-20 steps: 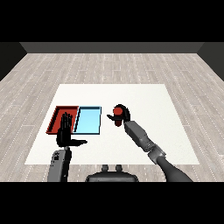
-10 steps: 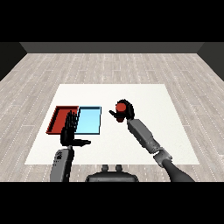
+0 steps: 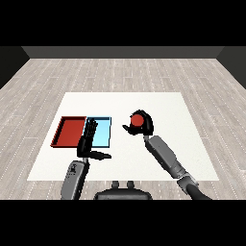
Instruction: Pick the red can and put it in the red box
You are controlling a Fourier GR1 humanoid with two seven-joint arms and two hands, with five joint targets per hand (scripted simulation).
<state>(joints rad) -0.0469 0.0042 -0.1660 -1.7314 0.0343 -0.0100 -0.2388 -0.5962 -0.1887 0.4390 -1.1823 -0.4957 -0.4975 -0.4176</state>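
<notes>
While fingers (image 3: 145, 126) curl round red can (image 3: 138, 120) (upright).

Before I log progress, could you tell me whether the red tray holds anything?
Empty: the red tray shows only bare floor, and the red can sits in the right hand.

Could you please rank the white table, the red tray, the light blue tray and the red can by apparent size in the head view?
1. White table, by far the largest.
2. Red tray.
3. Light blue tray; it looks narrower, but the left hand covers part of it, so this is unsure.
4. Red can, held in the right hand, smallest.
</notes>
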